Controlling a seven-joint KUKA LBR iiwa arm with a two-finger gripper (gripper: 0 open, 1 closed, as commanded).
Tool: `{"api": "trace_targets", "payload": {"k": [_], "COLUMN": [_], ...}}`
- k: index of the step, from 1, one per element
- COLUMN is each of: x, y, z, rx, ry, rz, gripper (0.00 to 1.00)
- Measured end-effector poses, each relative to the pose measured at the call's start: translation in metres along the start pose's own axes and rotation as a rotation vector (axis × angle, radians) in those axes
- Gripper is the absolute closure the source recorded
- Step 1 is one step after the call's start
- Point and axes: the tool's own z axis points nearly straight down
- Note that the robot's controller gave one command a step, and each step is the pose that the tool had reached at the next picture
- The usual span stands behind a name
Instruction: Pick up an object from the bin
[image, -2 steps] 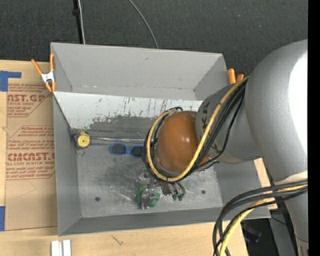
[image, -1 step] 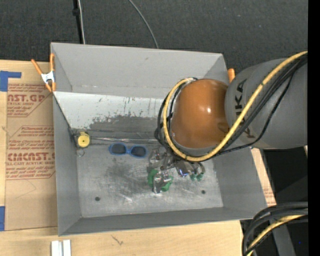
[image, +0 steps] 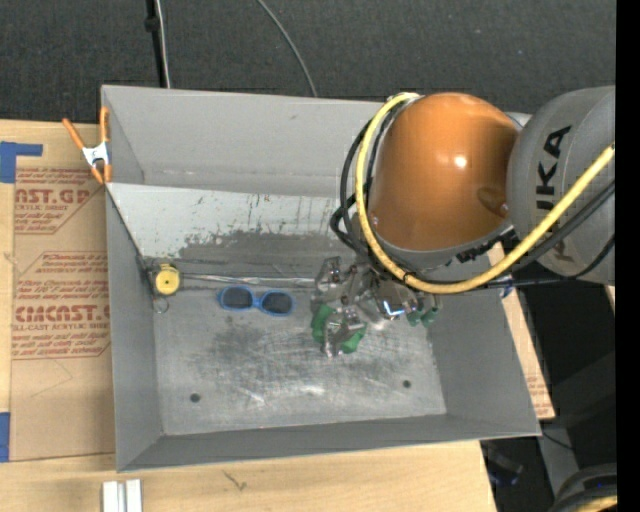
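Camera view: fingers, opening indiscernible, directly over small green object; probably light, rigid, slippery plastic, so pinch across its narrow middle.

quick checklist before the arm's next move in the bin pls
1. Gripper placed over a thing: ok. It sits low over the green thing, right of the middle of the bin floor.
2. Green thing actually gripped: cannot tell. The contact is too cluttered to read.
3. Neighbours out of the way: ok. The blue glasses-shaped thing lies apart to the left, and the yellow round thing lies farther left by the wall.
4. Second green bit under the orange cover: cannot tell whether it belongs to the same thing.
5. Thing lifted off the floor: not ok. The green thing looks to be resting on it.
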Motion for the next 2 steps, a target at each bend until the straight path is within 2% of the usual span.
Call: {"api": "trace_targets", "payload": {"k": [1,2], "x": [0.001,-0.099], "y": [0.0,0.02], "z": [0.005,0.081], "rx": [-0.001,-0.002], "ry": [0.008,0.009], "rz": [0.0,0.051], "gripper": [0.0,0.0]}}
